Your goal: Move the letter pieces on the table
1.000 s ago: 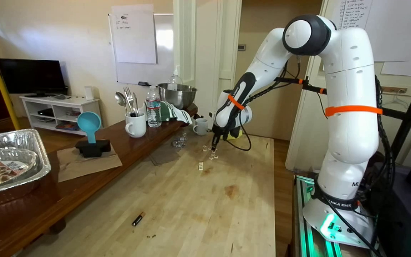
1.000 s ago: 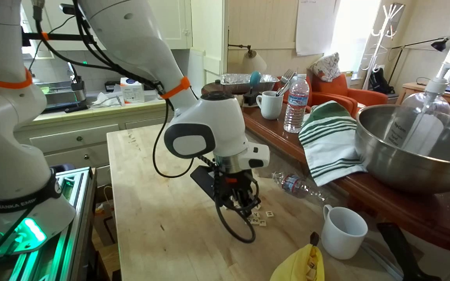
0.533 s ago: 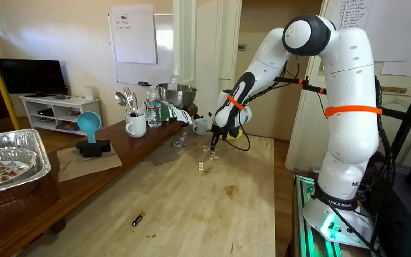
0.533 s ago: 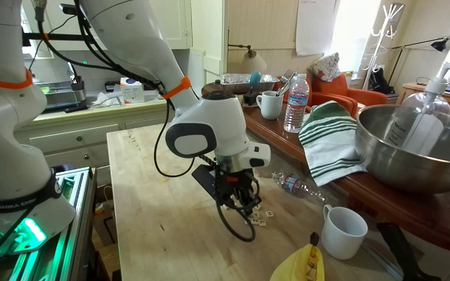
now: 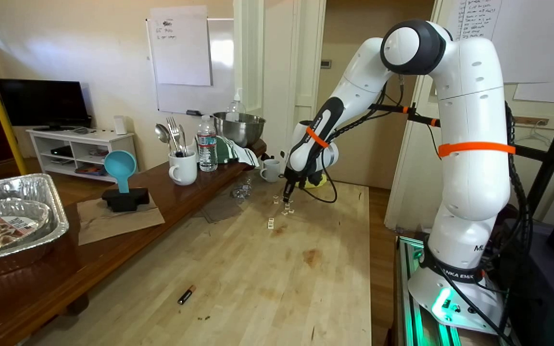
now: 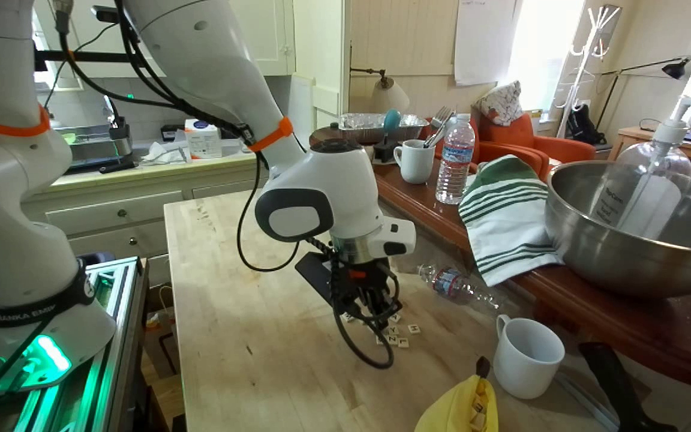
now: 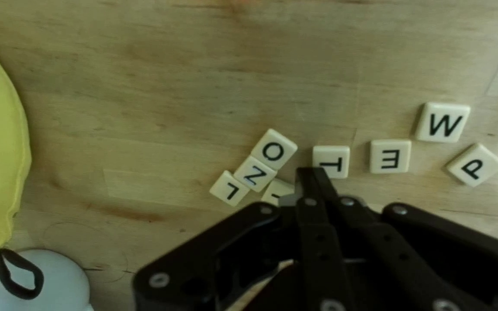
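Several cream letter pieces lie on the light wooden table (image 5: 258, 269). In the wrist view the O (image 7: 269, 144), N (image 7: 255, 173) and L (image 7: 230, 188) pieces touch in a slanted row. To their right are the T piece (image 7: 333, 153), E piece (image 7: 390, 156), W piece (image 7: 443, 122) and P piece (image 7: 475, 165). One more piece (image 7: 275, 188) is partly hidden behind my gripper (image 7: 311, 172). The fingers are together, with nothing between them, and their tips overlap the T piece's lower left corner; contact is unclear. An exterior view has the gripper (image 5: 286, 200) pointing down among the pieces.
A yellow pouch (image 6: 456, 411) and a white mug (image 6: 528, 360) stand near the pieces. A plastic bottle (image 6: 456, 287) lies by the raised brown counter (image 5: 200, 197). A battery (image 5: 186, 294) rests on the table. A loose cable (image 6: 345, 342) loops beside the gripper.
The gripper has shifted very slightly over the pieces, uncovering a little more of them in an exterior view. It stays shut, and the pieces show no clear movement.
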Tool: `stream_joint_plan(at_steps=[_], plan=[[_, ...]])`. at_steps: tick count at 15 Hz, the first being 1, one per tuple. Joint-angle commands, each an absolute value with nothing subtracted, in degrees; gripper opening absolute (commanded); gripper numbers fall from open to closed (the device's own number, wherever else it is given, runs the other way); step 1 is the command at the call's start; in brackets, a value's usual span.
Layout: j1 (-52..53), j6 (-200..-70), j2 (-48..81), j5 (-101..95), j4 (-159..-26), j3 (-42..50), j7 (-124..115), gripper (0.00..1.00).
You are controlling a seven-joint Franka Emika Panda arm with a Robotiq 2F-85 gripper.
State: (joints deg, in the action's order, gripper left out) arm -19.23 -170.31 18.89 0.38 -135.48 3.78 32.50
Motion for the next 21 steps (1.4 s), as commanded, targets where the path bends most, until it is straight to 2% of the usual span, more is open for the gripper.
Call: stream_joint_plan(at_steps=[1, 21], plan=[[-20.06, -169.73, 19.58, -1.18, -135.13, 3.05, 31.02, 0.00], [-13.65, -168.06, 20.16, -5.31, -135.14, 9.14, 15.49, 0.00]])
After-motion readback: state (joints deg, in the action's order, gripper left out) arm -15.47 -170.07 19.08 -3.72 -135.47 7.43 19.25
